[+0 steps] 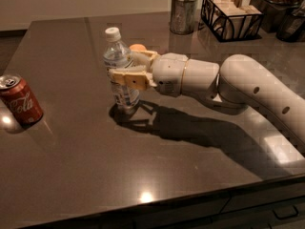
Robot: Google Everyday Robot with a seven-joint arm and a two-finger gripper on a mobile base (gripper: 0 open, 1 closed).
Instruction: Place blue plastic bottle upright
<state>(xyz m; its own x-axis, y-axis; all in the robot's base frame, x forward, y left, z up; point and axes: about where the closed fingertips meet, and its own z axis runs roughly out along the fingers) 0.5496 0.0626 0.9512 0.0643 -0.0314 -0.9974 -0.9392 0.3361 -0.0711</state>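
Note:
The blue plastic bottle point(125, 95) stands nearly upright on the dark table point(86, 166), left of centre. It has a white cap on top, a clear ribbed body and a white label. My gripper point(123, 64) reaches in from the right and is shut on the bottle's middle. One tan finger point(127, 77) lies across the bottle's front and the other point(143, 55) is behind it. The bottle's base is at the table top, above its own reflection.
A red cola can point(20, 102) stands tilted at the table's left edge. At the back right are a metal cup point(183, 14) with white items, a black wire basket point(231, 14) and dark containers point(281, 6). The table's front edge point(190, 205) is close.

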